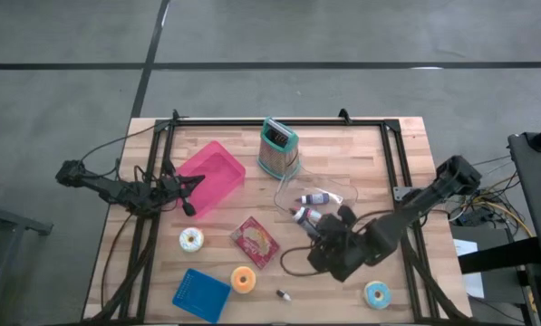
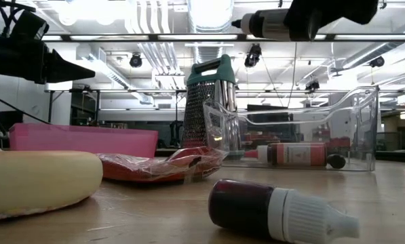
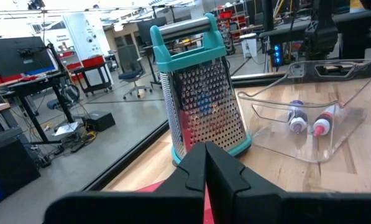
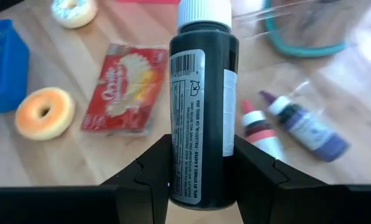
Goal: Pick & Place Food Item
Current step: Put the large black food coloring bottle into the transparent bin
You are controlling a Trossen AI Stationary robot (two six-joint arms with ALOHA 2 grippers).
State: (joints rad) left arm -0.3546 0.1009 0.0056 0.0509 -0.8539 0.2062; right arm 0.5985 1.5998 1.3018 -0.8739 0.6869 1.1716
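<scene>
My right gripper (image 4: pixel 202 142) is shut on a dark bottle (image 4: pixel 201 93) with a white cap, held above the table's right middle (image 1: pixel 304 215). It shows at the top of the low view (image 2: pixel 270 24). Beyond it stands a clear container (image 1: pixel 320 192) with two small bottles (image 4: pixel 260 127) (image 4: pixel 304 127) lying in it. My left gripper (image 3: pixel 205 168) is shut on nothing and hovers level by the pink bin (image 1: pixel 211 177) at the left. My right gripper pinches the dark bottle's body near its bottom end (image 4: pixel 201 180) between its two fingers (image 4: pixel 154 165), one on each side. The fingers slant down from the table's right, and the bottle runs on along them, cap end (image 4: pixel 202 11) foremost. The bottle is lifted clear of the table.
A metal grater (image 1: pixel 278 149) stands at the far middle. A red snack packet (image 1: pixel 255 241), three donuts (image 1: pixel 191 239) (image 1: pixel 244 279) (image 1: pixel 376 293), a blue basket (image 1: pixel 201 295) and a small loose bottle (image 1: pixel 284 294) lie on the near half of the table.
</scene>
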